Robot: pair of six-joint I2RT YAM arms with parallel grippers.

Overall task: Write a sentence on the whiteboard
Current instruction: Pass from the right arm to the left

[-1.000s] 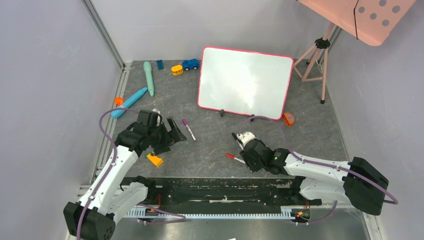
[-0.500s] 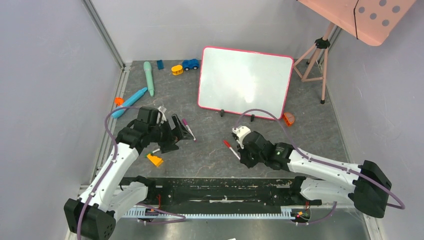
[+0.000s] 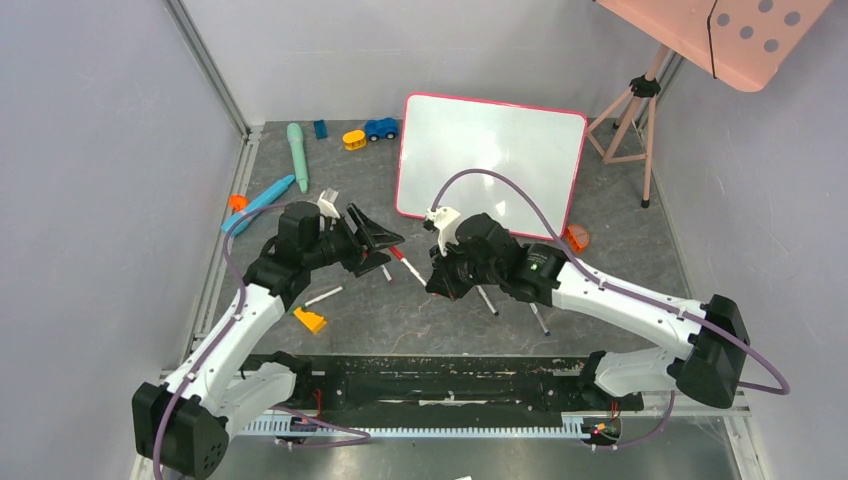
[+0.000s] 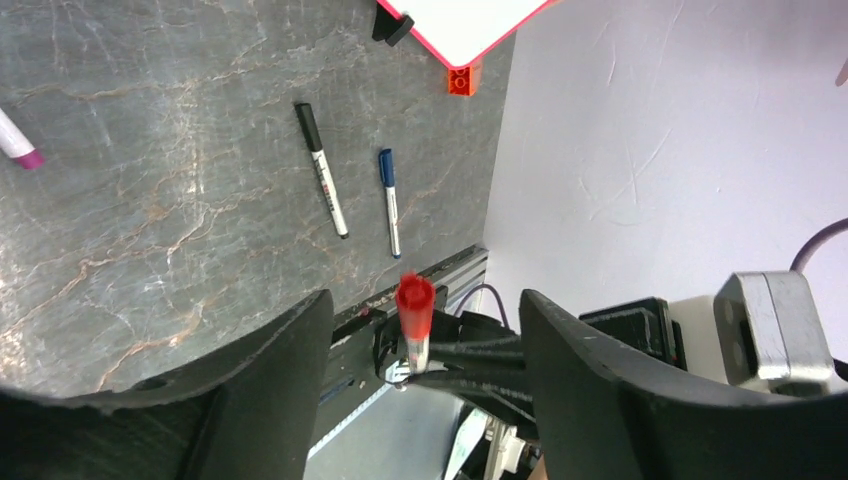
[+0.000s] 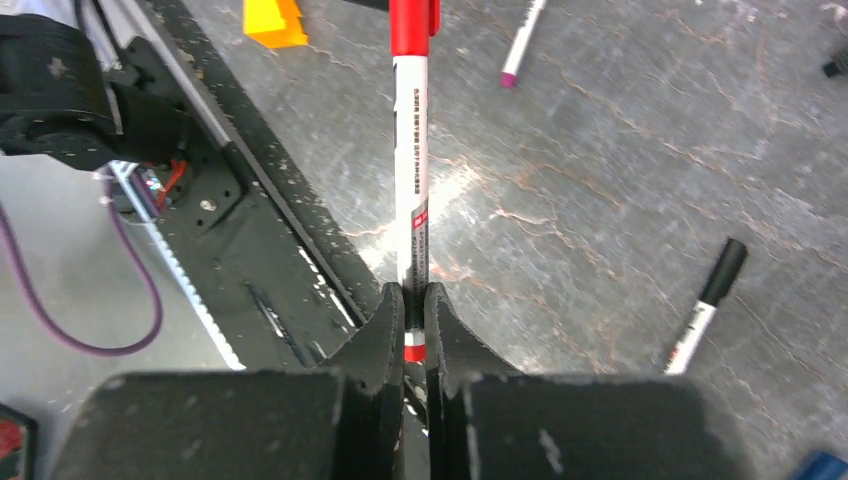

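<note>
Right gripper (image 5: 412, 300) pinches the red marker (image 5: 410, 180); left gripper (image 4: 425, 305) gapes around its cap (image 4: 414, 293); whiteboard (image 3: 500, 150) bottom edge partly hidden.

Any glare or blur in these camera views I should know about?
Top external: sharp, with soft glare on the whiteboard. Left wrist: the left hand looks dark and blurred near the lens. Right wrist: the red marker is crisp, the right hand soft, a bright sheen on the tabletop.

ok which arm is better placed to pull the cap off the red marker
Left: the left pincer is open around the red cap, while the right pincer grips the marker at its other end.
</note>
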